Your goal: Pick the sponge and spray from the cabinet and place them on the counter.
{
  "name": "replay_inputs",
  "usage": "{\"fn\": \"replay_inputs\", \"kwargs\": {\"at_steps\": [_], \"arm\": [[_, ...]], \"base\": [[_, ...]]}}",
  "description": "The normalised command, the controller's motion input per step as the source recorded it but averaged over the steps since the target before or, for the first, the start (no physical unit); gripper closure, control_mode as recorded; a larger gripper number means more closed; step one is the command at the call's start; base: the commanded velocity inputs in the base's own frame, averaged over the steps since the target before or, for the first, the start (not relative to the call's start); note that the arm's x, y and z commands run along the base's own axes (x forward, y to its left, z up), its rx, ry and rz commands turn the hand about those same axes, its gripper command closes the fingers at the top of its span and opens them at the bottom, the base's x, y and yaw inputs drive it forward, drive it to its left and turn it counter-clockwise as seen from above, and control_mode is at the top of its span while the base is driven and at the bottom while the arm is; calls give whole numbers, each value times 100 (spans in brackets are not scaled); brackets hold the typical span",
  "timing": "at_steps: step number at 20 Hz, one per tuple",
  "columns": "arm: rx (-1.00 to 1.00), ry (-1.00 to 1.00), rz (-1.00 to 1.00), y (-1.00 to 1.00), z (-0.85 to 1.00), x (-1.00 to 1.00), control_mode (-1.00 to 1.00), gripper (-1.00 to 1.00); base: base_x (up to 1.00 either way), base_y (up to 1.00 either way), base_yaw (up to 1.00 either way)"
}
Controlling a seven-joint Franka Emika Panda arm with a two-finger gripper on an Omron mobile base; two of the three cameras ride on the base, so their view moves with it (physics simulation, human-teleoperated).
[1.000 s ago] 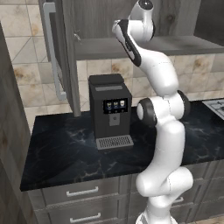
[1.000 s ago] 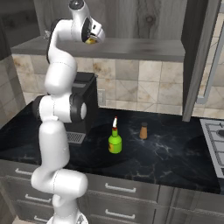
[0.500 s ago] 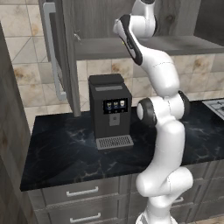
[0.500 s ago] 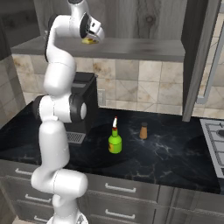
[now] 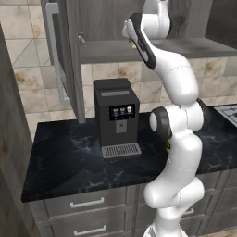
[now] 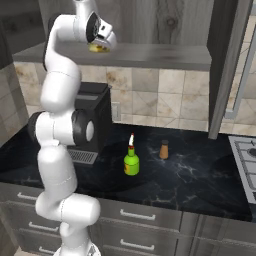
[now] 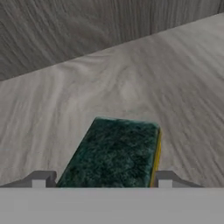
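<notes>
The arm is up at the cabinet (image 6: pixel 150 20), its gripper (image 7: pixel 101 180) holding the sponge (image 7: pixel 114 152) above the cabinet's floor board, near that board's front edge. The sponge is held tilted, green side up, a yellow strip showing along one side. The fingers (image 7: pixel 40 179) stand apart, one on each side of the sponge. Down on the counter (image 6: pixel 200 175) the spray (image 6: pixel 131 161) stands upright near the middle, just beside the coffee machine (image 6: pixel 95 122), with a small shaker (image 6: pixel 164 149) near it.
</notes>
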Motion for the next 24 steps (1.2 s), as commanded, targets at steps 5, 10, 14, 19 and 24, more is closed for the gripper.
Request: {"fn": "replay_inputs", "kwargs": {"at_steps": [5,10,14,19,24], "arm": [[0,-11,0,0,-57,-79,-100,100],[0,-21,5,0,-49,-92,-100,100],[0,-20,6,-5,-35,-87,-100,100],[0,-7,4,-1,-34,-76,-100,100],[0,0,3,0,-40,-72,-100,100]], "base": [[0,0,0],[0,0,0],[0,0,0],[0,0,0],[0,0,0]]}}
